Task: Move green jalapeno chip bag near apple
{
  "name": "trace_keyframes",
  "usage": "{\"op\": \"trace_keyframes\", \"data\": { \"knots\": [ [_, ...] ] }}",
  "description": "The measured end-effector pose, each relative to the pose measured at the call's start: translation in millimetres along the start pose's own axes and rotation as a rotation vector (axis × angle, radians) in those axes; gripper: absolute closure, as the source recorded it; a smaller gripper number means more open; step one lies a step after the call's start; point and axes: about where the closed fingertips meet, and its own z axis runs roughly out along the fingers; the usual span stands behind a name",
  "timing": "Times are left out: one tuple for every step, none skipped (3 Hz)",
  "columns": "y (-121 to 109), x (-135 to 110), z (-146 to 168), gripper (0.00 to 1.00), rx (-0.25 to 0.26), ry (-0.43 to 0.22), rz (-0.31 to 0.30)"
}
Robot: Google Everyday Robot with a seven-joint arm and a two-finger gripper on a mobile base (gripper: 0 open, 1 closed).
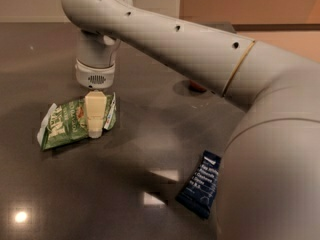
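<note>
The green jalapeno chip bag [62, 125] lies flat on the dark table at the left, crumpled, with white edges. My gripper [94, 126] points straight down from the arm's wrist [95, 74] and sits over the right end of the bag, touching or just above it. The apple [198, 88] is almost fully hidden behind my arm. Only a thin reddish sliver and its shadow show at mid-table, well to the right of the bag.
A dark navy bar wrapper [201, 184] lies at the front right of the table [150, 149]. My large arm [210, 49] spans the right half of the view and blocks what is behind it. Bright light reflections sit on the tabletop.
</note>
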Motion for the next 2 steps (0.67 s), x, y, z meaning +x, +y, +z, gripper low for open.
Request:
{"op": "trace_keyframes", "data": {
  "knots": [
    [2.5,-7.7,5.8,0.17,-0.02,0.015,-0.007],
    [6.1,-10.2,5.5,0.4,-0.032,0.011,-0.007]
  ]
}}
